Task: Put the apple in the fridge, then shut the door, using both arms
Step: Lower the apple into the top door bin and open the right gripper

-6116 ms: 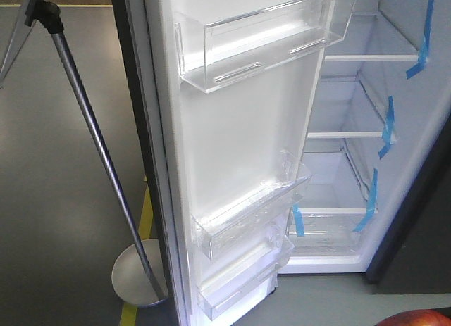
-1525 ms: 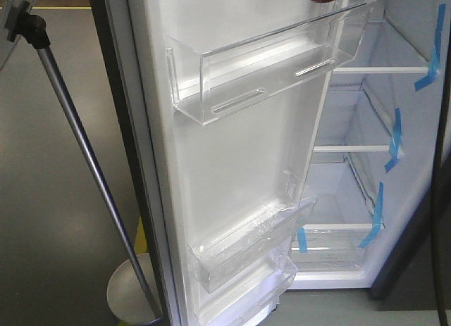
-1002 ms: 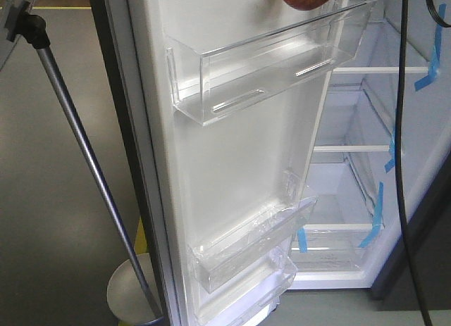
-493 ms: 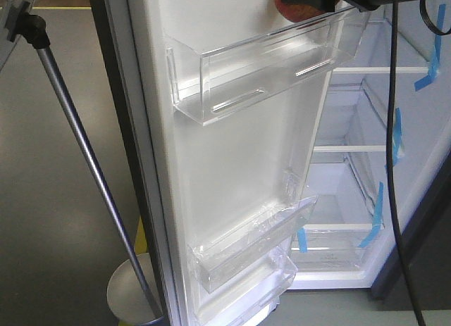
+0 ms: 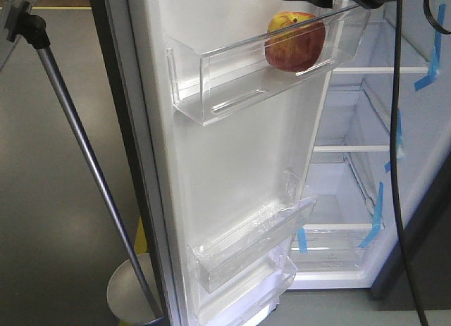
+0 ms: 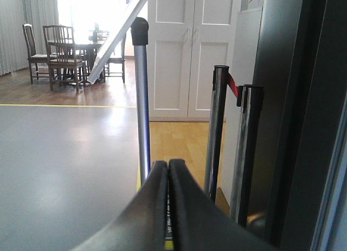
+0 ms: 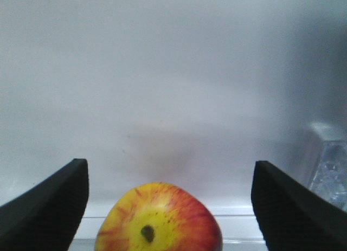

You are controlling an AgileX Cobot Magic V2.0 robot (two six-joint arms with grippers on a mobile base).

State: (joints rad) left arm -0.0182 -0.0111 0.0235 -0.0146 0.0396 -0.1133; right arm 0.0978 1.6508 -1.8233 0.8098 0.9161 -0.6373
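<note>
Apple [image 5: 294, 41] has dropped since half a second back: then it was up in the right gripper [image 7: 171, 172], now it sits loose in the top bin [image 5: 211, 79] of the door [image 5: 232, 157], at the bin's right end in the front view. It's just one apple, round and smooth, red streaks over a yellow patch, with a dark stem dimple facing the wrist camera.

The right gripper's two matte black fingers [image 7: 49, 202] have finely textured pads. They're spread wide, nothing between them, and the apple is lower down in the gap. The left gripper [image 6: 167, 207] has both fingers pressed flat together, holding nothing.

The door carries three clear hard-plastic bins. The fridge [image 5: 352, 115] is white inside, with three shelves and four blue tape strips [image 5: 377, 210]. One slanted silver pole [image 5: 77, 143] stands on a round base.
</note>
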